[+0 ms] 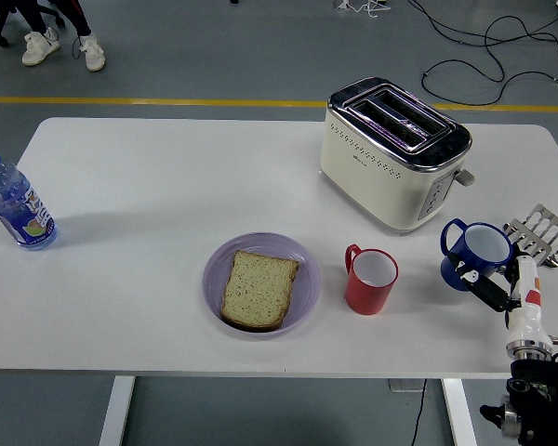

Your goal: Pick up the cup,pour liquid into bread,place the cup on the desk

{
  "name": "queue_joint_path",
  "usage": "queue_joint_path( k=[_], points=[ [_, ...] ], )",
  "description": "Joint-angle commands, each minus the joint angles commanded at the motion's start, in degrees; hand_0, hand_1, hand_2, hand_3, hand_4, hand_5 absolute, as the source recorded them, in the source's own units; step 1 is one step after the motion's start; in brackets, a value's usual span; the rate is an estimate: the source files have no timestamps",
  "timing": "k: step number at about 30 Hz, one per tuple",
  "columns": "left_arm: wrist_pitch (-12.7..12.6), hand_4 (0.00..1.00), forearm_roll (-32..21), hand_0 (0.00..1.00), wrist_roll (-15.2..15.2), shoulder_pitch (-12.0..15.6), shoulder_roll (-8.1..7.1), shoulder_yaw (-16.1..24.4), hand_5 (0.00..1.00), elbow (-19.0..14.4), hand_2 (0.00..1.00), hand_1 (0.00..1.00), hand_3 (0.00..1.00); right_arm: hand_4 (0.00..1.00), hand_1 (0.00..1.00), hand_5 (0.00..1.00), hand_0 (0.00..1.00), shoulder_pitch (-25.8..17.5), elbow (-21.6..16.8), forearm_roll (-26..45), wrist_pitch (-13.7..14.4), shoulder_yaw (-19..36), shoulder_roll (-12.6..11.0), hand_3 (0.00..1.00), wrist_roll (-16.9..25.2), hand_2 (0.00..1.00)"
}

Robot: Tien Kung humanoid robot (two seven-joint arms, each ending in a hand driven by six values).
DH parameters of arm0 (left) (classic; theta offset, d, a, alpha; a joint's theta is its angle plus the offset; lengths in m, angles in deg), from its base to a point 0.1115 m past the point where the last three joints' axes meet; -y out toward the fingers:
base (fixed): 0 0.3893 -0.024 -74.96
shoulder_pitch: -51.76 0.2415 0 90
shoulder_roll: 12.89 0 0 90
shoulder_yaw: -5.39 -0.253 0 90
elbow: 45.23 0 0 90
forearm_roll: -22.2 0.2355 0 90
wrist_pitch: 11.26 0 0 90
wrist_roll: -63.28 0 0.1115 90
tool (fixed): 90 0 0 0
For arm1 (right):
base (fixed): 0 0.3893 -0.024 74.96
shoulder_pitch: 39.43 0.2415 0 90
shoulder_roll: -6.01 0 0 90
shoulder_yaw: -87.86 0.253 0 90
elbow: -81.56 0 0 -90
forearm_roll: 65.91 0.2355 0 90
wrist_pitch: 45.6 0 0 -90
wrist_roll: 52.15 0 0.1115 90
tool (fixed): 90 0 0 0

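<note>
A blue cup point(477, 253) with a white inside hangs tilted just above the table at the right, its handle pointing left. My right hand point(491, 283) is shut on it from below and the right, black fingers against its side. A red cup point(370, 278) stands upright to its left. Further left, a slice of bread point(259, 289) lies on a purple plate point(302, 269) near the table's front edge. My left hand is out of view.
A cream toaster point(394, 154) stands behind the cups. A metal toast rack point(541, 232) lies at the right edge, close behind the blue cup. A water bottle point(13, 203) stands at the far left. A person's feet show on the floor at top left.
</note>
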State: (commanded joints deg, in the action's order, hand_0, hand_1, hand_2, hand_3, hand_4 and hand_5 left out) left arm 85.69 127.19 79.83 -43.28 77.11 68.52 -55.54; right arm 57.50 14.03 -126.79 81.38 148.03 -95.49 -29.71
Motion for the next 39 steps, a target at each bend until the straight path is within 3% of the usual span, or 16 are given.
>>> queue_joint_path(
  k=[1,6,7,9,13,16,18,22,27,34,39],
  points=[
    [0.01,0.295,-0.01,0.656,0.00,-0.03,0.00,-0.01,0.895,0.00,0.708,0.689,0.591,0.758,0.340,0.093,0.366,-0.18,-2.25,-1.86,0.00,0.18,-1.19,0.513,-1.81,0.490],
    [0.04,0.295,0.00,0.656,0.03,-0.13,0.00,0.12,0.895,0.00,0.708,0.689,0.591,0.758,0.340,0.093,0.366,0.82,-13.64,-11.77,-0.46,1.06,-6.47,0.513,-12.54,0.490],
    [0.05,0.295,0.04,0.657,0.04,-0.15,0.00,0.20,0.898,0.00,0.708,0.689,0.591,0.721,0.284,0.011,0.320,1.25,-15.23,-12.97,-0.96,1.19,-7.04,0.507,-14.16,0.455],
    [0.09,0.295,0.05,0.657,0.05,-0.23,0.00,0.28,0.898,0.00,0.708,0.689,0.591,0.721,0.284,0.011,0.320,3.30,-20.03,-17.13,-3.83,1.44,-9.51,0.507,-19.00,0.455],
    [0.14,0.295,0.35,0.657,0.06,-0.35,0.00,0.80,0.897,0.00,0.708,0.690,0.591,0.718,0.269,0.012,0.307,8.17,-29.46,-22.68,-9.67,0.72,-12.33,0.496,-29.05,0.427],
    [0.09,0.295,0.09,0.657,0.04,-0.42,0.00,0.70,0.897,0.00,0.708,0.690,0.591,0.718,0.269,0.012,0.307,12.65,-32.30,-25.06,-14.74,-1.29,-12.99,0.496,-35.76,0.427],
    [0.12,0.295,0.06,0.657,0.04,-0.49,0.00,0.60,0.897,0.00,0.708,0.690,0.591,0.718,0.269,0.012,0.307,16.97,-32.59,-27.33,-18.98,-3.81,-12.62,0.496,-40.97,0.427],
    [0.29,0.295,0.18,0.656,0.03,-0.72,0.00,0.37,0.896,0.00,0.708,0.690,0.591,0.705,0.262,0.015,0.301,24.96,-30.92,-29.52,-24.76,-9.30,-12.08,0.481,-49.91,0.418],
    [0.40,0.295,-0.16,0.656,0.05,-0.81,0.00,0.03,0.896,0.00,0.709,0.690,0.591,0.703,0.261,0.032,0.296,35.39,-26.43,-33.76,-29.10,-18.25,-10.34,0.475,-55.04,0.415],
    [0.47,0.295,-0.68,0.656,0.15,-0.85,0.00,-0.33,0.896,0.00,0.709,0.691,0.592,0.694,0.260,0.038,0.296,44.03,-20.79,-40.21,-31.08,-29.54,-7.68,0.473,-56.69,0.416],
    [0.55,0.296,-0.58,0.656,0.28,-0.77,0.00,-0.34,0.895,0.00,0.709,0.691,0.592,0.683,0.261,0.045,0.296,49.01,-16.44,-46.86,-29.93,-37.49,-5.13,0.472,-55.23,0.417]
  ],
)
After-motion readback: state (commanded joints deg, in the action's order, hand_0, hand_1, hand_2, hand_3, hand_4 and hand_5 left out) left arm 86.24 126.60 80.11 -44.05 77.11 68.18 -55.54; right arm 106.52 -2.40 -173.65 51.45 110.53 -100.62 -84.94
